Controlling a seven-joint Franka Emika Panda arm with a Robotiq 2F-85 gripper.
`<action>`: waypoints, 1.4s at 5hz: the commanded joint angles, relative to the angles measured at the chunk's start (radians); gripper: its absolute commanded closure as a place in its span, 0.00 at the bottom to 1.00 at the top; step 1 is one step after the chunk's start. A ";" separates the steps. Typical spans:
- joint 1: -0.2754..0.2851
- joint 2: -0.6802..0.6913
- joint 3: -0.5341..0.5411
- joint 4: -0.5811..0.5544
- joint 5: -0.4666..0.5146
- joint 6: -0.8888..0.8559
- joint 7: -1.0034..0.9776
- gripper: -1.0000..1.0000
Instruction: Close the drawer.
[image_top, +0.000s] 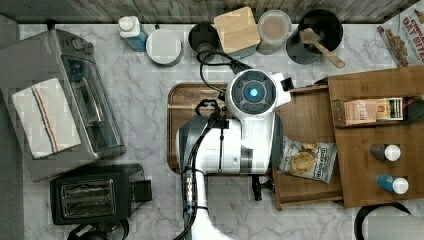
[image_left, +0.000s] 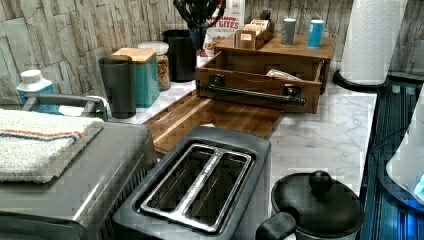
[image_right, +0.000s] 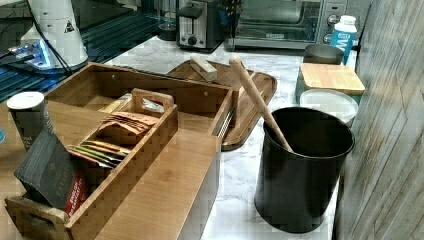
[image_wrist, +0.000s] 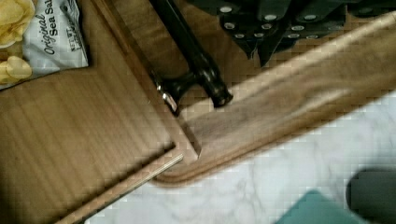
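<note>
One drawer (image_top: 305, 125), one chip bag (image_top: 307, 160), two bottles (image_top: 386, 152), one toaster (image_top: 92, 194).

the robot's glossy white arm (image_top: 235, 145) has rounded shells with dark grey bands at the joints. in the top view, its uppermost joint carries a round dark grey cap (image_top: 254, 92) split into segments around a small glowing cyan light. black cables (image_top: 207, 112) loop off the arm's far side and run down the top view's left flank, bundled with a ribbed connector. in the right view, the white base column (image_right: 57, 30) bears a small black triangular mark. in the wrist view, the matte black gripper (image_wrist: 268, 28) shows pale round screw heads.
</note>
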 joint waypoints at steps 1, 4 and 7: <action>0.036 -0.071 0.066 -0.124 0.030 0.072 -0.323 1.00; 0.068 -0.046 0.081 -0.299 -0.106 0.262 -0.359 1.00; 0.053 0.025 0.083 -0.350 -0.171 0.312 -0.363 1.00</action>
